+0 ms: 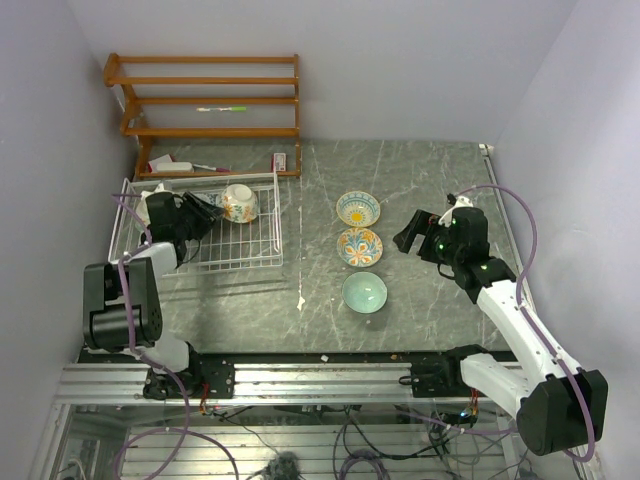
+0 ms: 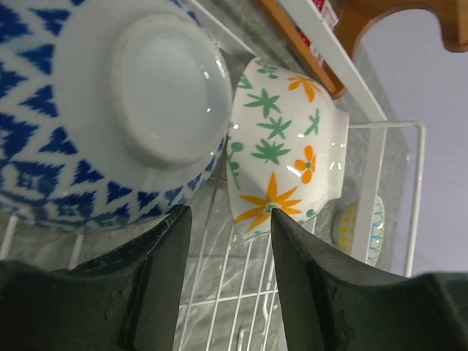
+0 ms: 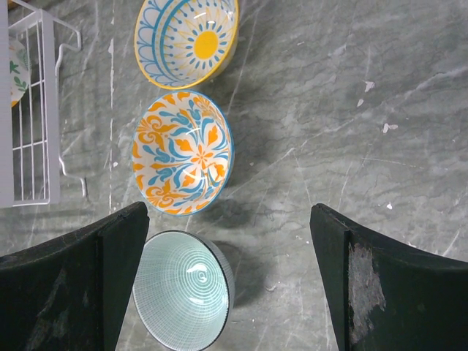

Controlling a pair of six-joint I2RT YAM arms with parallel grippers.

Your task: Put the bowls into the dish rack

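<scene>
Rail (image 1: 330, 375): runs along the near edge of the table (image 1: 430, 180) and carries both arm bases.
Left arm: rises from the near-left base, folds at the elbow and reaches away over the rack (image 1: 230, 262), with its wrist turned to the right.
Left gripper (image 1: 208, 210): sits low inside the rack. Its fingers (image 2: 164, 292) stand moderately apart and the floral bowl's edge and rack wire show in the gap between them. One tip lies at the edge of the floral bowl; contact cannot be told.
Right arm: stretches from the near-right base diagonally away and leftward, ending beside the row of three bowls.
Right gripper (image 1: 408, 232): points left above bare table. Its fingers (image 3: 73, 278) are spread wide and nothing is between them.
Teal bowl (image 1: 364, 292): upright on the table, nearest of the row and well outside the rack.
Orange bowl (image 1: 359, 246): upright, just beyond the teal bowl.
Yellow bowl (image 1: 357, 208): upright, farthest of the row.
Blue bowl (image 2: 110, 110): in the rack on its side, with its white foot facing the left wrist camera.
Floral bowl (image 1: 238, 203): in the rack near its far right corner, upside down just beside the blue bowl. It is white with orange flowers and green leaves.
Shelf (image 1: 205, 100): wooden, standing against the far wall behind the rack.
</scene>
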